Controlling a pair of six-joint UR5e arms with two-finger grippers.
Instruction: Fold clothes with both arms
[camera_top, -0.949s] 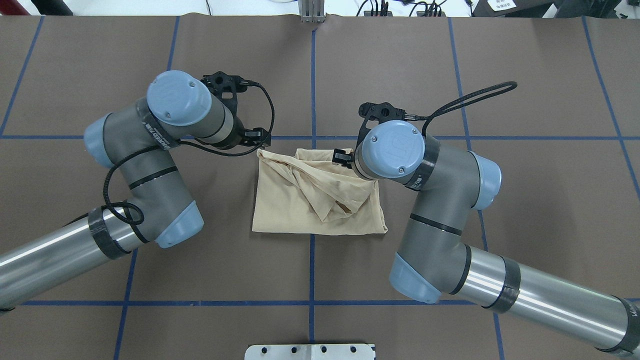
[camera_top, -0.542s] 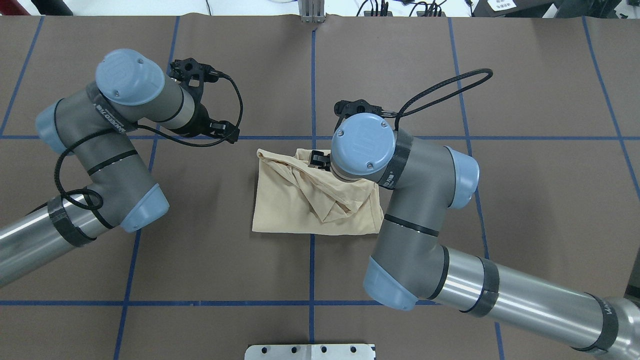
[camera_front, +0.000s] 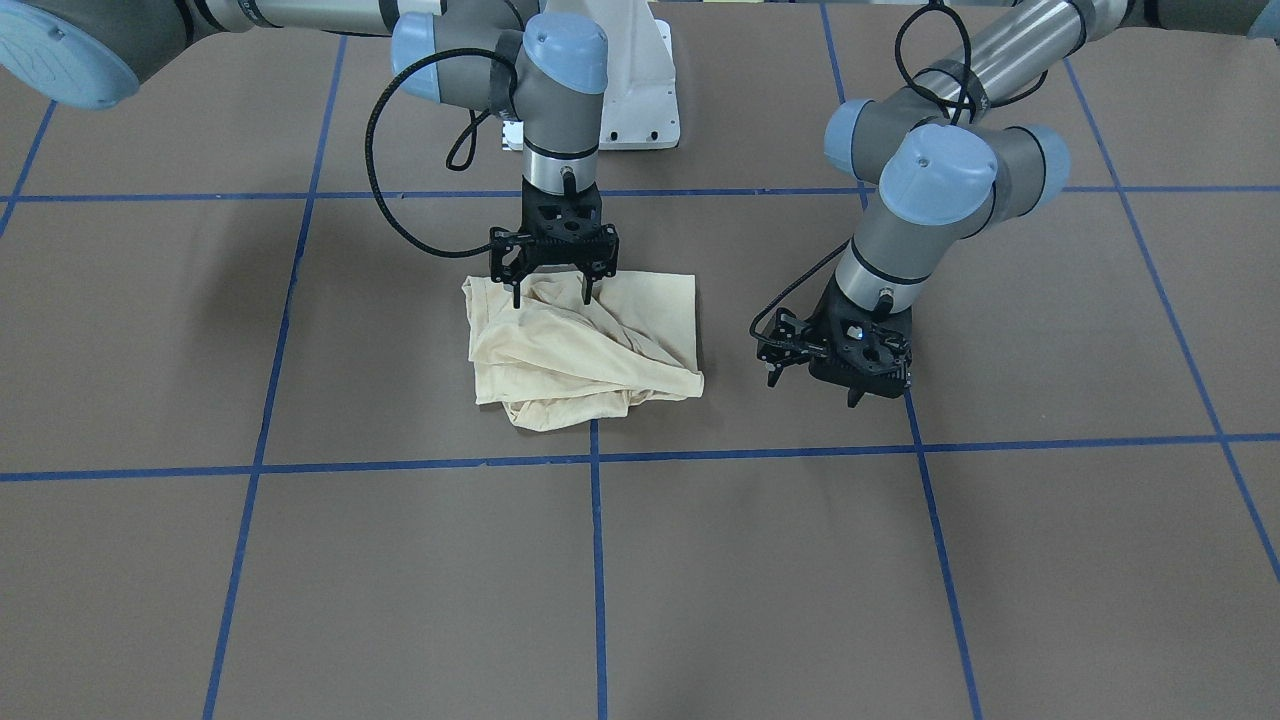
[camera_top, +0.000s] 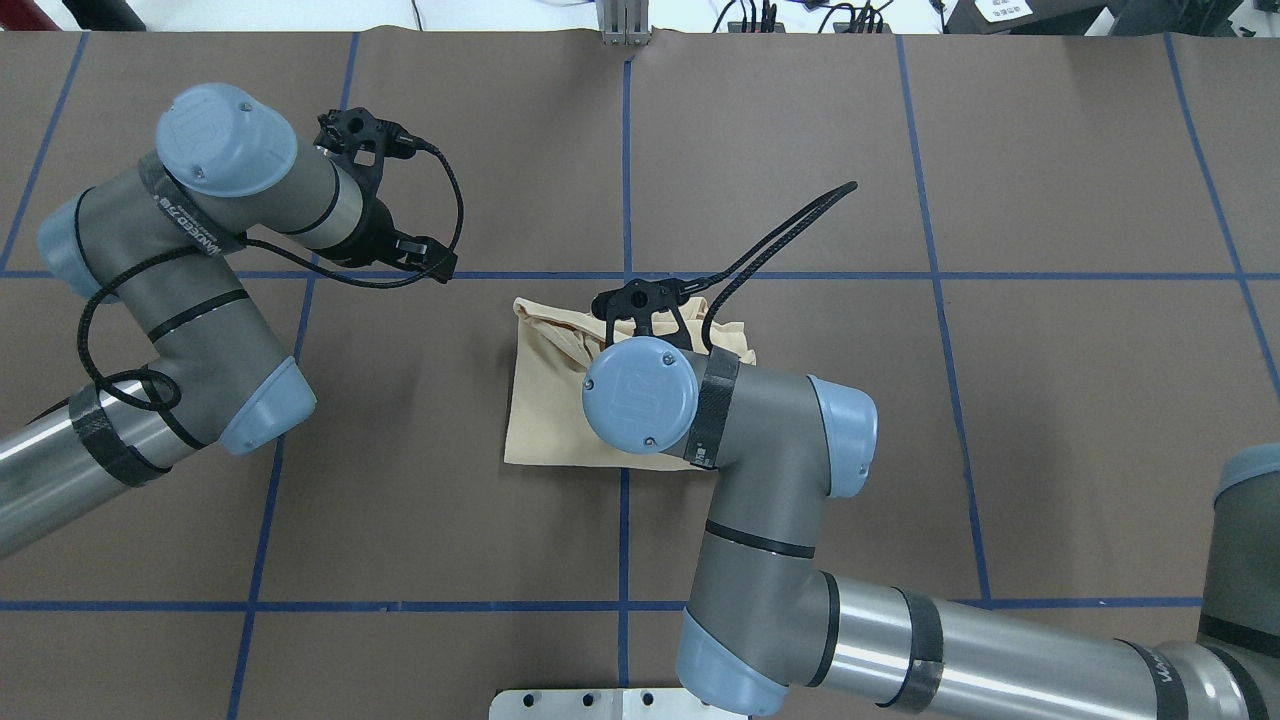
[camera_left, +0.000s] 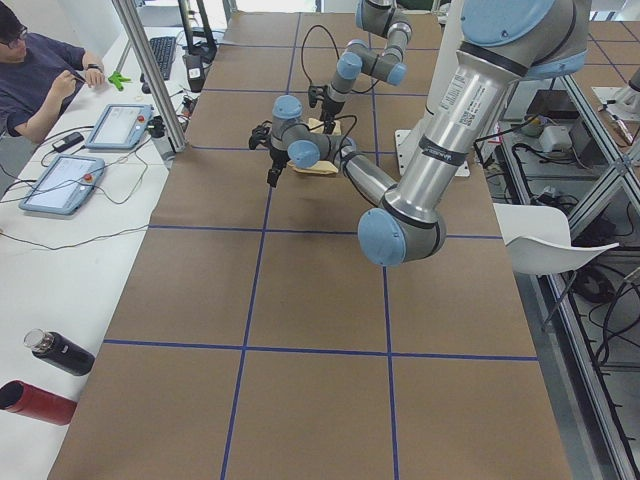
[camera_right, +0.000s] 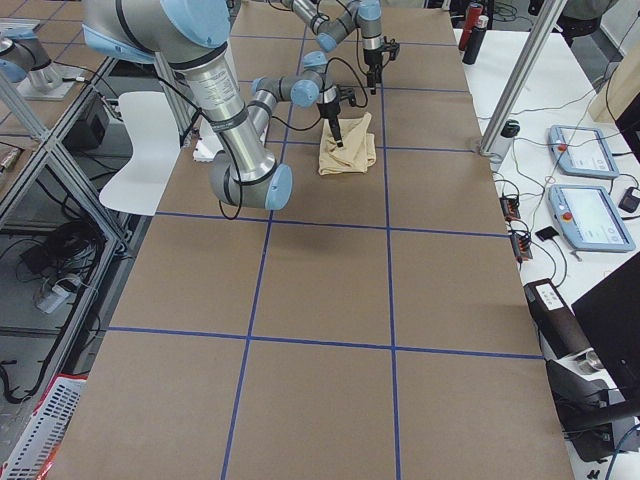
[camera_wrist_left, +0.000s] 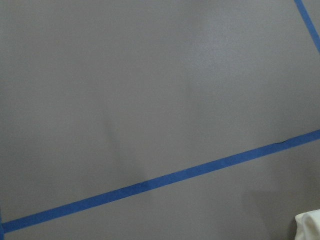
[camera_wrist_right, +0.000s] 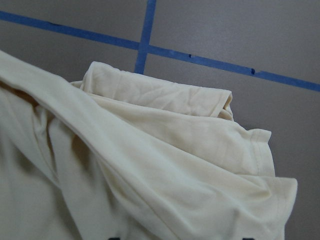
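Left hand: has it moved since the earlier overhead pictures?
Yes. In the overhead view the left hand has drawn leftward, farther from the centre blue tape line and the shirt.

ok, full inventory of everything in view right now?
T-shirt: 1, pale cream-yellow, crumpled near the table's middle.
table cover: 1, brown, across the table.
tape lines: several, blue, a grid on the cover.
pedestal base: 1, white, at the robot's edge of the table.
touch panels: 2, pale blue-grey, on the white side bench.
bottles: 2, one black and one red, on the same bench.
chair: 1, white, beside the table.
person: 1, dark top, at the bench.
right gripper: 1, black, open, at the T-shirt's robot-side edge.
left gripper: 1, black, open, over bare cover beside the T-shirt.
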